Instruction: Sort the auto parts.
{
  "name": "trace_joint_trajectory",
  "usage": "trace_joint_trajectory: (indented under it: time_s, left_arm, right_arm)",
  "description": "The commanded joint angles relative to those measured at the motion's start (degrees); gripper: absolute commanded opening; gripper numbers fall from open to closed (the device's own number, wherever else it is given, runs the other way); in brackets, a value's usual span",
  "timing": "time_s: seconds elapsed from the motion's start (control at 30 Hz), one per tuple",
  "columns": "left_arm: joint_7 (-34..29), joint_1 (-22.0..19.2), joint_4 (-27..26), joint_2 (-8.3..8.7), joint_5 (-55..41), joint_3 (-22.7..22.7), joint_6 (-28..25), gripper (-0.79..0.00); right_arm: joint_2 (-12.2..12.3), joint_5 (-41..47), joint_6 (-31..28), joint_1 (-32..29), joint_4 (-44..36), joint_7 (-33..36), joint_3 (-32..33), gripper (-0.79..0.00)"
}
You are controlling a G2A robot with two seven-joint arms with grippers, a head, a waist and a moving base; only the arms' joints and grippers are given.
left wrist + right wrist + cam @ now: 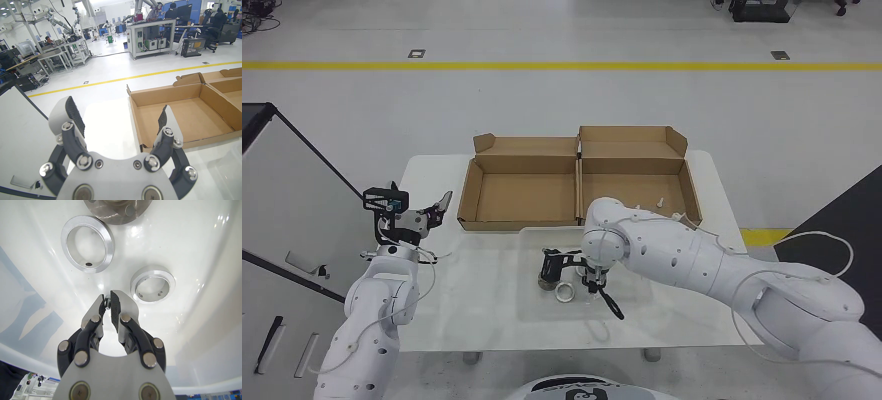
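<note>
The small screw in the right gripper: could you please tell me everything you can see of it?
The small screw is bright silvery metal, with a threaded shank and a wider head. It is clamped between the black ribbed pads of the right gripper, head toward the fingertips, over the glossy white tray. Whether it touches the tray cannot be told.

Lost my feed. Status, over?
Right gripper shut on small screw, over white tray. Left gripper open, by cardboard box. Thin ring, stepped ring close by.
</note>
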Motion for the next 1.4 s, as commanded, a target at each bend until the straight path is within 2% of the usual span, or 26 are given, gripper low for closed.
trace_joint_trajectory:
  time_s: [0.0, 0.17, 0.33, 0.57, 0.73, 1.0, 1.37]
  left_arm:
    - [0.0, 0.0, 0.0, 0.00, 0.0, 0.0, 0.0, 0.000]
    - [0.0, 0.0, 0.0, 0.00, 0.0, 0.0, 0.0, 0.000]
    - [0.0, 0.0, 0.0, 0.00, 0.0, 0.0, 0.0, 0.000]
    - [0.0, 0.0, 0.0, 0.00, 0.0, 0.0, 0.0, 0.000]
    - [0.0, 0.0, 0.0, 0.00, 0.0, 0.0, 0.0, 0.000]
    - [0.0, 0.0, 0.0, 0.00, 0.0, 0.0, 0.0, 0.000]
    - [0.0, 0.0, 0.0, 0.00, 0.0, 0.0, 0.0, 0.000]
  right_arm:
    - [0.0, -0.1, 0.2, 0.0, 0.0, 0.2, 0.1, -0.785]
    - [0.3, 0.4, 1.5, 0.5, -1.8, 1.5, 0.6, -0.785]
    - [1.7, 3.2, 2.7, 2.1, -6.5, 2.7, 2.0, -0.785]
    - [6.0, 9.2, 2.8, 4.3, -14.9, 2.7, 5.5, -0.785]
    - [9.4, 12.2, 2.2, 3.4, -19.3, 2.2, 10.1, -0.785]
    - [15.5, 14.4, -3.6, -1.3, -19.2, -3.6, 17.9, -0.785]
    - [22.7, 19.9, -19.4, -6.3, -17.9, -19.4, 25.8, -0.785]
